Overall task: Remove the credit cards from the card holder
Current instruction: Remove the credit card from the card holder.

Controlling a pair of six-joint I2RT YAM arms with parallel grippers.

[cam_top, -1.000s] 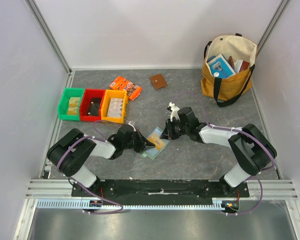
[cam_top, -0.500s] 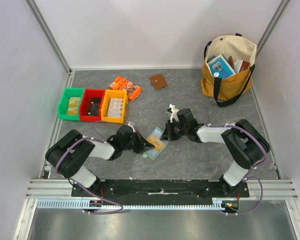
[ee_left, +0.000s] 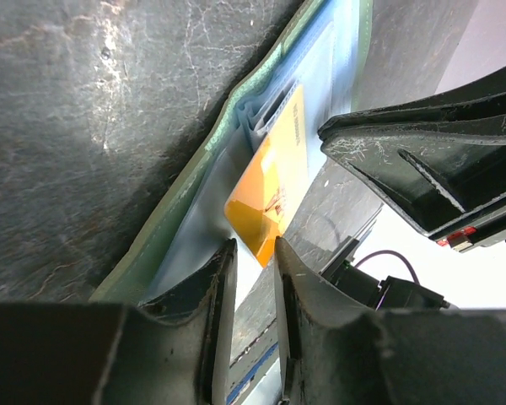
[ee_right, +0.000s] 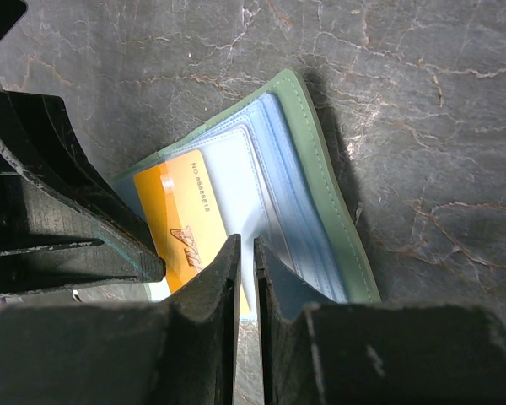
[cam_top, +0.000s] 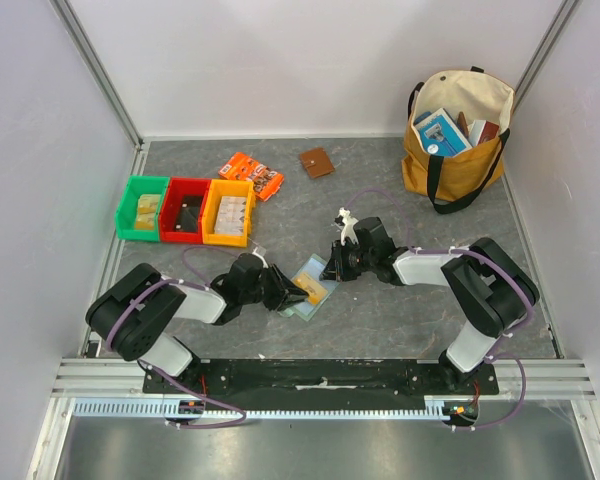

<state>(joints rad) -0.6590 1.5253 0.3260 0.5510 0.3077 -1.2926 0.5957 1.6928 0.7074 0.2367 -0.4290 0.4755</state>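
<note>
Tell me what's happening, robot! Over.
Right gripper pinching card holder edge. Left gripper slightly open at orange credit card corner. Card partly out of its sleeve. Nothing in the way.

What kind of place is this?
Probably a robot test booth: white walls in metal framing, a left arm and right arm bolted to the table, plus props like bins and a tote bag.

The top camera looks down from above and behind my bases, far enough off to take in the whole table (cam_top: 400,320). My left wrist camera skims low past my left gripper (ee_left: 251,253), very close. My right wrist camera looks steeply down past my right gripper (ee_right: 246,245). All three views share the card holder (ee_right: 325,190) and its orange card (ee_right: 179,207).
</note>
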